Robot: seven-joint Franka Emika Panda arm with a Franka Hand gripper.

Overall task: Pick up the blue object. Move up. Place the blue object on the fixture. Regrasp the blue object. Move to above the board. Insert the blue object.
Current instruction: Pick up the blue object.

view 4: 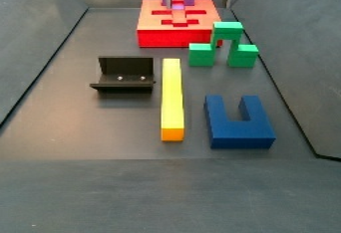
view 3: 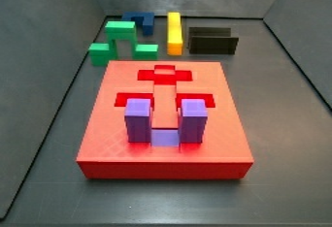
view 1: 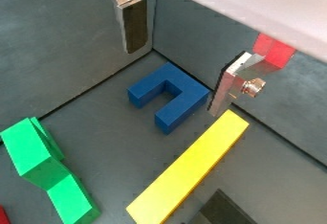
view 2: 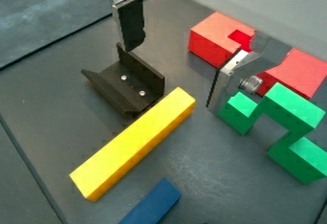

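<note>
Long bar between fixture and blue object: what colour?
Yellow. The bar shows best in a side view, lying between the fixture and the blue object.

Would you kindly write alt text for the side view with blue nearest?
The blue object lies nearest on the floor, beside a yellow bar and the black fixture; a green piece and the red board stand behind. The tool shows at the top edge.

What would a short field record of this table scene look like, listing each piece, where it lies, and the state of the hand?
blue object: flat on the floor beside the yellow bar, not held
fixture: on the yellow bar's other side, nothing on it
board: holds an upright purple piece
green piece: between blue object and board
hand: open, above the blue object, holding nothing
</note>
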